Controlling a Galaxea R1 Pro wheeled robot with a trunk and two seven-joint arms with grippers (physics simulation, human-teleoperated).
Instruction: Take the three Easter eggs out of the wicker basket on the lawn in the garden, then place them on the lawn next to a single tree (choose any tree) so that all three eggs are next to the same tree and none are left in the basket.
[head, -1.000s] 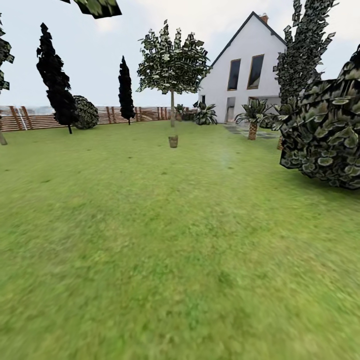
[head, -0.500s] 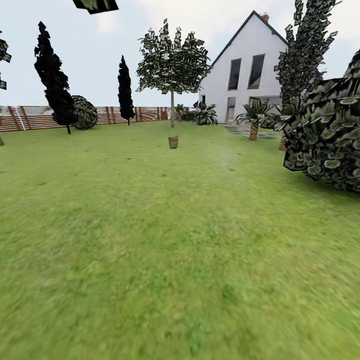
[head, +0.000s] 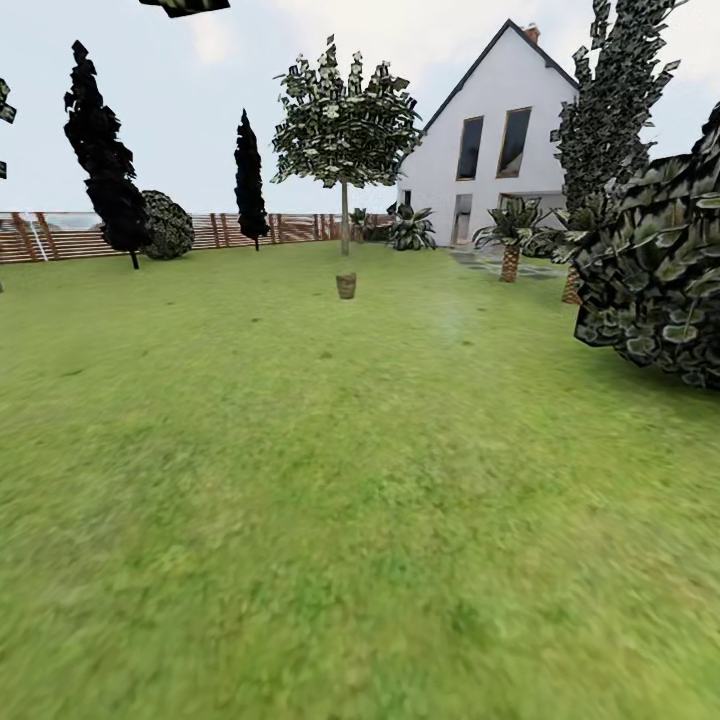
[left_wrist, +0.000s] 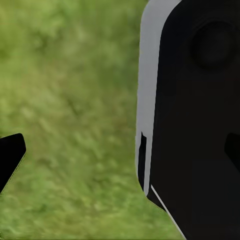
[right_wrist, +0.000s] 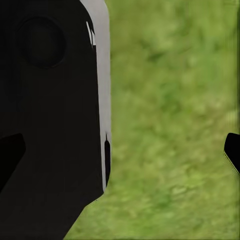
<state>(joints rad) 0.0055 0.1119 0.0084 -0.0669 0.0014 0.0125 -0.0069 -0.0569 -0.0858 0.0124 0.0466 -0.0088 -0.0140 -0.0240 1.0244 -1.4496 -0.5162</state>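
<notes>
The left gripper (left_wrist: 80, 155) hangs over blurry green lawn (left_wrist: 75, 100). Two black finger tips show, one at each side edge, with a big black and grey robot part (left_wrist: 195, 120) in view. I cannot tell if it is open or closed. The right gripper (right_wrist: 167, 150) also hangs over grass, and I cannot tell its state either.

Far ahead of both grippers, the small brown wicker basket (head: 346, 285) sits on the lawn (head: 360, 500). A leafy tree (head: 345, 130) stands just behind it, with a white house (head: 495, 140) and a slat fence (head: 60, 235) beyond. The eggs are too small to see.
</notes>
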